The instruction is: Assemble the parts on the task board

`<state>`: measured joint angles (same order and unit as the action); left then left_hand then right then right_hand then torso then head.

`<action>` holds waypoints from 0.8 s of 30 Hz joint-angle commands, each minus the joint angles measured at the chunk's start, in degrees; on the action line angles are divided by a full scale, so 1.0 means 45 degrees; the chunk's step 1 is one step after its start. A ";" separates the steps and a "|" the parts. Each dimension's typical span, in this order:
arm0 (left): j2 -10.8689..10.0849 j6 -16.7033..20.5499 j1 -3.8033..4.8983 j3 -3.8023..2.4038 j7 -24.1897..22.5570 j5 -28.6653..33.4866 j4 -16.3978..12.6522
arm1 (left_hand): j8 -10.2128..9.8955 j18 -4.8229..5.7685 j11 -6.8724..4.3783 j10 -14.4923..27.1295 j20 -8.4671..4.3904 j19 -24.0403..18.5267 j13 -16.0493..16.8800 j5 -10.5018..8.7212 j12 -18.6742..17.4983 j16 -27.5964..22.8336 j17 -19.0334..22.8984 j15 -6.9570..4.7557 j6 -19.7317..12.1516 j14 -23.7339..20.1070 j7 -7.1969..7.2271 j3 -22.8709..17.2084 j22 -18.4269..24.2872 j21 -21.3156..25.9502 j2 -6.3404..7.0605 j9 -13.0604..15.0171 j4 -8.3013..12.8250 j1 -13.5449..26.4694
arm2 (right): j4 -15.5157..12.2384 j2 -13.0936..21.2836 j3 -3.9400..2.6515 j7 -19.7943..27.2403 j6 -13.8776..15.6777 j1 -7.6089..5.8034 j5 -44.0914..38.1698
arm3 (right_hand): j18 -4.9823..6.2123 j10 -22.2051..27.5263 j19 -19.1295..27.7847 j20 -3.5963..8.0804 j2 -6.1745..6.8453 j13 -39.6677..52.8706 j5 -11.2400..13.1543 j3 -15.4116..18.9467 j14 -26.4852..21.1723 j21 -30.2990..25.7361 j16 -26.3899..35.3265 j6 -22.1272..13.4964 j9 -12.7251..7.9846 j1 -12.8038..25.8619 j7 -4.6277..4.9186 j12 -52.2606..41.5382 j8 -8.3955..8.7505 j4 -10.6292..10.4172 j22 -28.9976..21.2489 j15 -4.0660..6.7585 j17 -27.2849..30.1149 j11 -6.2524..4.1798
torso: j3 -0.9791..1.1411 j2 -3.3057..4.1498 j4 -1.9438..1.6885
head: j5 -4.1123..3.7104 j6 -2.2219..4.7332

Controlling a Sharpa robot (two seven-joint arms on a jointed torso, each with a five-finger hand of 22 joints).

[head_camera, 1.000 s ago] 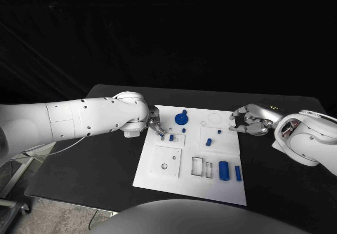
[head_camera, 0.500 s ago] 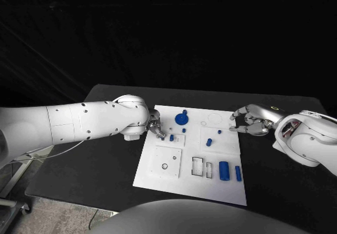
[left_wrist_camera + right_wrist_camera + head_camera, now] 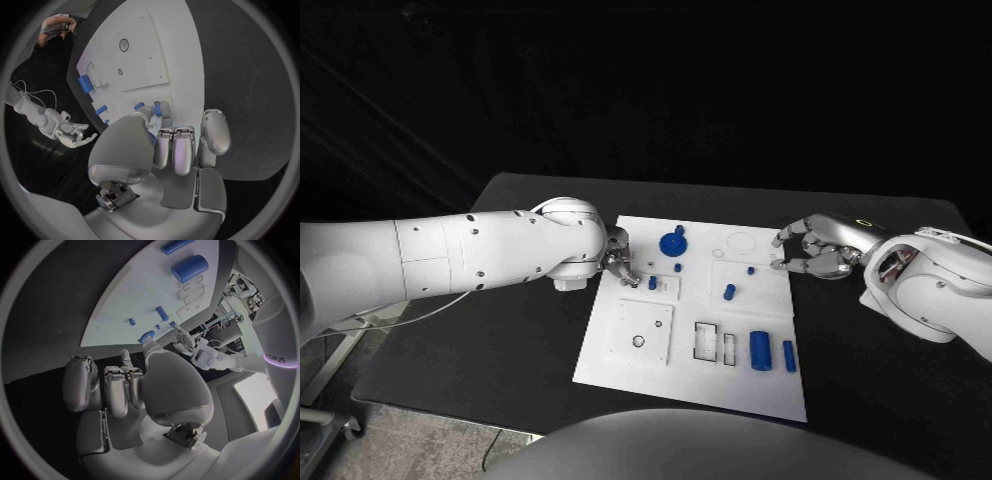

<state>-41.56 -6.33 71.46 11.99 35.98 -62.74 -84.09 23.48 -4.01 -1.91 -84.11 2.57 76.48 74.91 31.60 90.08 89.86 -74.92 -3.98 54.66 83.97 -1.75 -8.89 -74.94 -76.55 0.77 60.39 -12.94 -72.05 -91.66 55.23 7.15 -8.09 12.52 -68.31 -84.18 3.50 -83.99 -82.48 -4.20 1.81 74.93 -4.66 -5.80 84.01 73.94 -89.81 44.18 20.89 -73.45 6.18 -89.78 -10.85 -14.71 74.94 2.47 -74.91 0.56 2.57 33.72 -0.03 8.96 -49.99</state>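
Note:
The white task board point(image 3: 678, 385) lies in the middle of the black table. My left hand point(image 3: 620, 262) is at its upper left part, fingers curled down onto a small raised plate. In the left wrist view the left hand point(image 3: 169, 145) has thumb and fingertips closed around a small blue part point(image 3: 139, 106), with a blue peg point(image 3: 157, 107) right beside it; in the head view that peg point(image 3: 651, 283) stands just right of the fingertips. My right hand point(image 3: 808, 252) hovers at the board's right edge, fingers curled in, holding nothing; a small blue peg point(image 3: 750, 269) stands just left of it.
A blue gear point(image 3: 672, 242) sits near the board's top, and another blue peg point(image 3: 728, 292) stands mid-board. A thick blue cylinder point(image 3: 759, 350) and a slim one point(image 3: 789, 355) lie lower right, beside two rectangular slots point(image 3: 707, 341). A round hole point(image 3: 638, 341) is lower left.
My left forearm has swung slightly towards the board while its fingertips stayed at the same spot. The right hand and the parts have not moved.

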 commanded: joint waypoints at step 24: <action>0.0005 -0.0995 -0.0034 -0.0009 -0.0229 0.0546 0.0023 | -0.0126 -0.0093 -0.0011 -0.1310 -0.0042 0.0019 0.3354 0.0097 -0.0017 0.0030 -0.3350 -0.0041 0.0077 0.1339 0.0054 -0.0334 -0.0964 0.0067 0.0209 -0.0017 0.0196 -0.0249 | 0.0044 -0.0046 0.0000 -0.0077 -0.0038 0.0040 -0.0019 | 0.0081 -0.1337 0.0122 0.0021 -0.0121 0.3349 -0.0091 0.0002 0.1330 -0.0126 -0.0043 0.0112 -0.0033 -0.0064 0.0009 -0.0050 0.0084 0.0121 0.2210 -0.0060 -0.3354 0.0133 | 0.0001 0.0019 0.0003 | 0.0062 -0.0003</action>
<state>-41.75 -7.27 71.42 11.87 35.30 -61.77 -84.06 23.26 -4.01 -1.91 -84.11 2.56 76.48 74.91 32.27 90.08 89.86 -74.91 -3.99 54.89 83.97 -1.73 -10.06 -74.93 -76.55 1.55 60.34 -12.09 -72.81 -91.47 55.05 7.15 -8.20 12.52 -68.17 -84.08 3.51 -84.15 -82.27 -3.99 1.59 74.92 -4.87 -5.80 84.01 73.72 -89.81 44.18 20.82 -73.68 6.18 -89.78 -10.85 -14.39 74.93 2.47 -74.94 0.73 2.58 33.76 -0.01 9.29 -49.99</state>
